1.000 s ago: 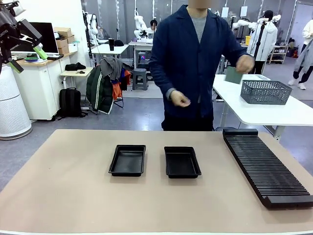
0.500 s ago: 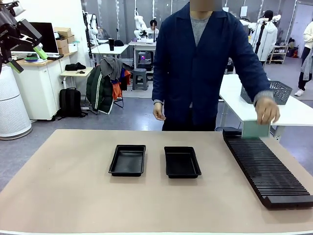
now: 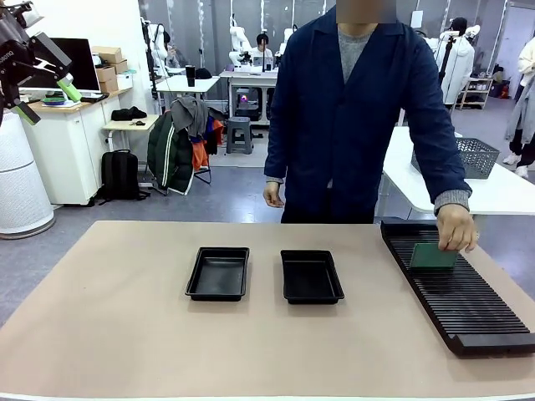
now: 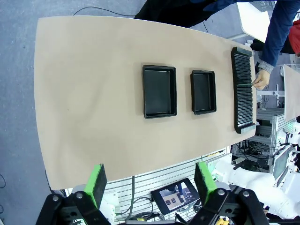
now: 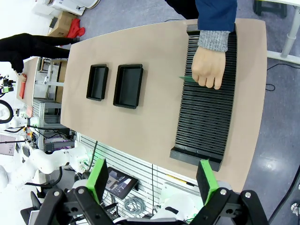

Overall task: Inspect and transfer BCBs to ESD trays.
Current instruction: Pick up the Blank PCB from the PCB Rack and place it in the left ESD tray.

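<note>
Fingers first: the left fingers (image 4: 97, 185) and the right fingers (image 5: 205, 180) stand spread wide and hold nothing. Both pairs hang high above the bench (image 3: 125, 334), well apart from every task item.

Progress, working outward from the fingers:
1. The two ESD trays (image 4: 160, 115) (image 4: 204, 112) lie side by side far below and ahead of the left fingers. Both floors are bare, so no transfer is judged complete.
2. The one BCB (image 3: 433, 256) lies farthest from the left fingers. It stands on edge on the black slotted rack (image 3: 456, 292), and the person's hand (image 3: 456, 228) pinches its top edge. From the right fingers it sits ahead and below, near the rack's far end.
3. Left to do, as judged from this layout: inspection of the board, and placement of boards in the two trays (the whole transfer).

Limits of view:
- The hand covers the board's upper corner, and the rack ribs hide its lower edge. Whether it is seated in a slot cannot be told.
- Both wrist views show the board edge-on as a thin green line (image 5: 185, 79).
- Surface detail on the board is too small to inspect.
</note>
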